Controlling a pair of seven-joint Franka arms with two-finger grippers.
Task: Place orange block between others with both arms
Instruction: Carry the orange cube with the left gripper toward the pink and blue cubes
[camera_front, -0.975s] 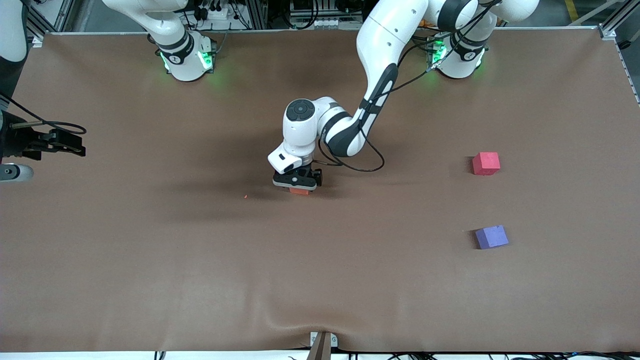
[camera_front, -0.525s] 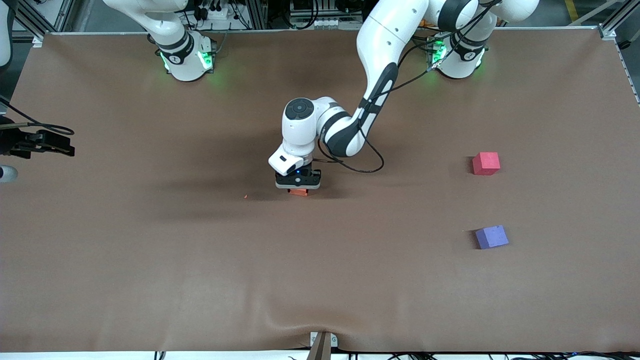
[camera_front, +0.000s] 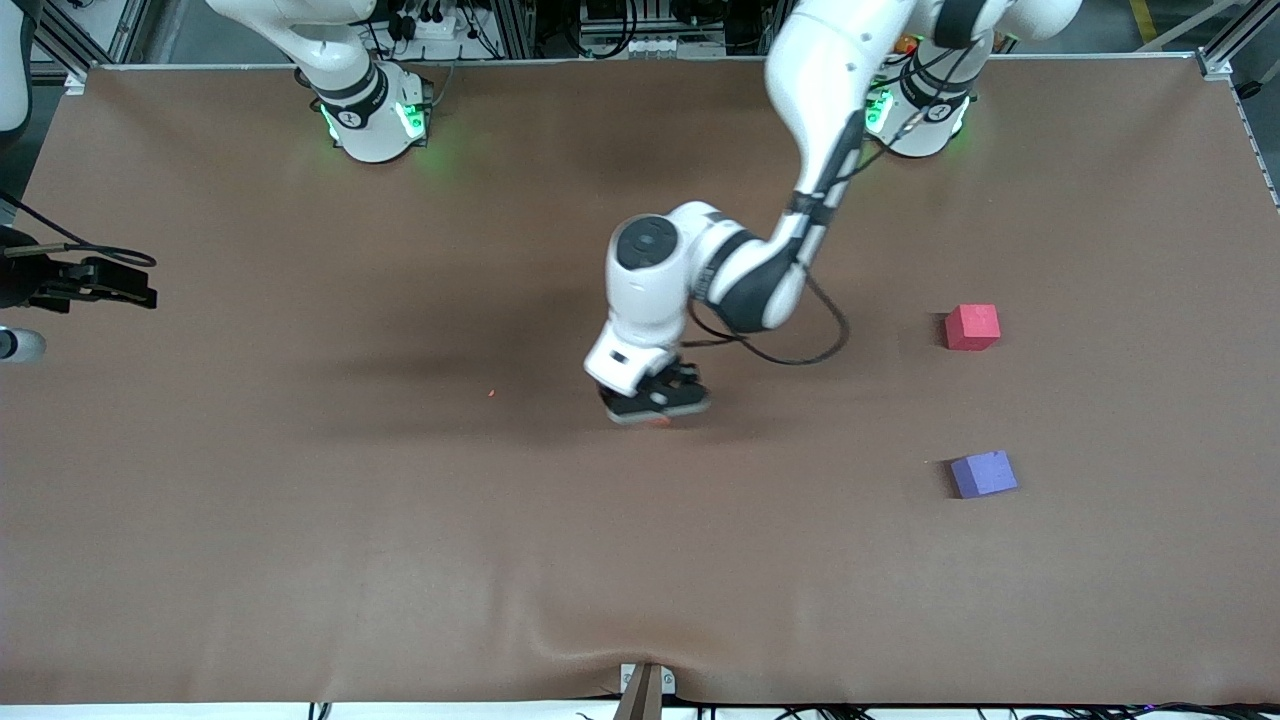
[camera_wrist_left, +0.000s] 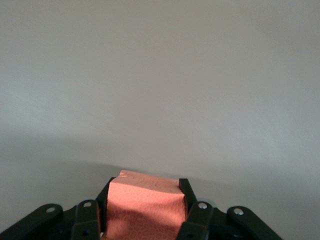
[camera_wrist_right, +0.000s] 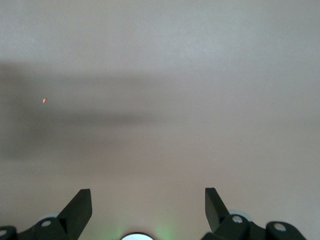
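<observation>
The orange block (camera_wrist_left: 145, 210) is clamped between the fingers of my left gripper (camera_wrist_left: 145, 186), which is shut on it. In the front view only a sliver of the orange block (camera_front: 658, 423) shows under the left gripper (camera_front: 655, 408), over the middle of the brown table. The red-pink cube (camera_front: 972, 327) and the purple cube (camera_front: 984, 474) lie apart toward the left arm's end, the purple one nearer the camera. My right gripper (camera_wrist_right: 148, 200) is open with nothing between its fingers. It waits at the right arm's end of the table (camera_front: 110, 285).
A brown cloth covers the table (camera_front: 400, 560), with a wrinkle and a metal bracket (camera_front: 645, 688) at its front edge. A tiny orange crumb (camera_front: 491, 393) lies on the cloth near the middle.
My left gripper shut on the orange block, then carried it a short way toward the left arm's end of the table. The right gripper shifted slightly at the table's edge.
</observation>
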